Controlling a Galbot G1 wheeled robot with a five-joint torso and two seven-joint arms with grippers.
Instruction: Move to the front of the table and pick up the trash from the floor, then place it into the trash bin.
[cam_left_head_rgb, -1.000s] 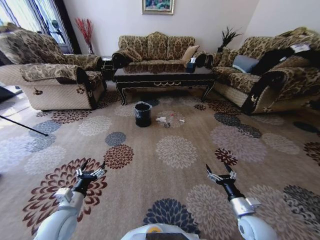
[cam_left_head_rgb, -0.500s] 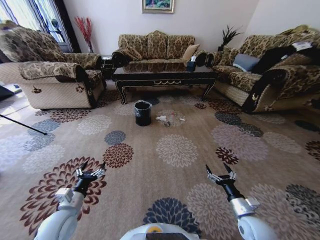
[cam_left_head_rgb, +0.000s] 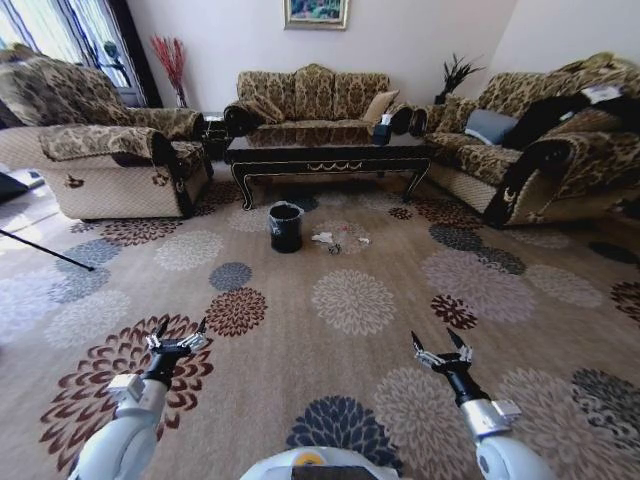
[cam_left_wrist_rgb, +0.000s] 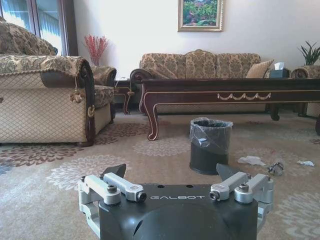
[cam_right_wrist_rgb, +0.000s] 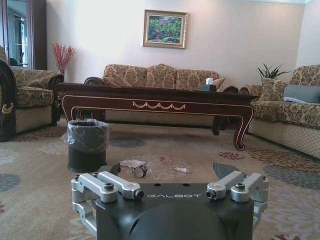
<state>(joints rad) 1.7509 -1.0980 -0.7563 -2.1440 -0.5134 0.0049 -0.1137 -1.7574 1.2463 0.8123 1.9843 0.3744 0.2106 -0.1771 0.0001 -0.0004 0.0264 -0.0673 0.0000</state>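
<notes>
Standing well back on the flowered carpet (cam_left_head_rgb: 350, 300), the robot holds both arms low and forward, each gripper hovering above the floor with nothing in it. The left gripper (cam_left_head_rgb: 176, 335) has its jaws spread wide, and the right gripper (cam_left_head_rgb: 437, 343) likewise has its jaws wide apart; the wrist views show the same open stance on the left gripper (cam_left_wrist_rgb: 175, 172) and the right gripper (cam_right_wrist_rgb: 170, 172). Far ahead, the table (cam_left_head_rgb: 325, 155) stands in front of the sofa (cam_left_head_rgb: 310, 95), with an armchair (cam_left_head_rgb: 100, 150) to the left and another sofa (cam_left_head_rgb: 540, 150) to the right. The bin (cam_left_head_rgb: 285, 227) sits upright on the carpet just before the table, toward its left end, its liner folded over the rim. The trash lies on the carpet just to the right of the bin, apart from it: a paper wad (cam_left_head_rgb: 322, 238) nearest the bin, a crumpled, shiny wrapper right beside the wad, and a smaller white scrap (cam_left_head_rgb: 363, 241) a little farther right. A tissue box (cam_left_head_rgb: 382, 130) rests on the table's right end. Both grippers are well apart from the trash and the bin.
</notes>
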